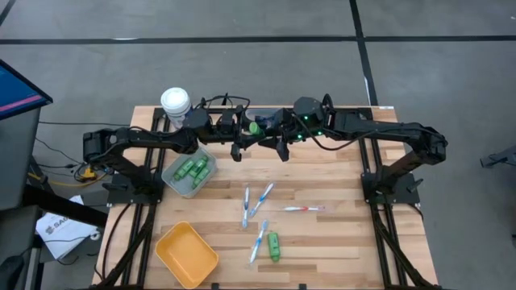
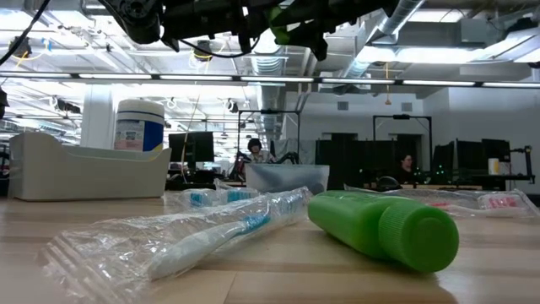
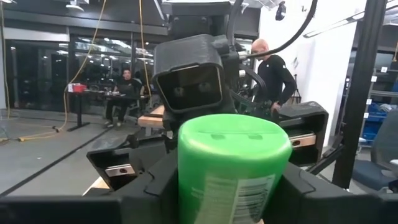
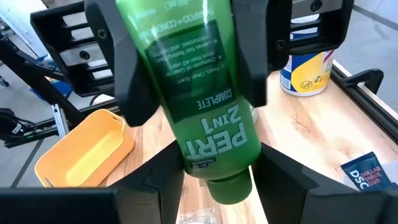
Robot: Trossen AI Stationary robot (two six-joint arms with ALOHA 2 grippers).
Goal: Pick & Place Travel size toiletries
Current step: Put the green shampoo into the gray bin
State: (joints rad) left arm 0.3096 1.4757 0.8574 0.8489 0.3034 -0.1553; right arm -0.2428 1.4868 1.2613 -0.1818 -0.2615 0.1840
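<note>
A small green bottle (image 1: 255, 127) hangs in mid-air above the table's far middle, held between both grippers. My left gripper (image 3: 227, 186) comes at it from the table's left, my right gripper (image 4: 221, 180) from the right, and both are shut on it. The bottle's label faces the right wrist camera and its cap points toward the right gripper. On the table lie another green bottle (image 1: 274, 246), several wrapped white-blue toothbrushes (image 1: 260, 200) and a red-and-white toothbrush (image 1: 302, 209). Several more green bottles sit in a clear bin (image 1: 189, 171). My left gripper pinches the bottle's body (image 3: 186, 180) between its two fingers (image 4: 127, 68), on the part away from the cap. It comes roughly level from the table's left, fingers lying along the bottle. The bottle is clear of the table. My right gripper pinches the bottle's cap end (image 4: 227, 186) between its two fingers (image 4: 286, 180). It comes from the table's right, slanting slightly down, along the bottle. The bottle reaches out beyond its fingertips into the left gripper.
A yellow bin (image 1: 187, 254) stands at the near left. A white canister (image 1: 176, 103) and a grey bin (image 2: 84, 173) stand at the far left. Bare wood lies on the table's right half. People sit in the room beyond the table.
</note>
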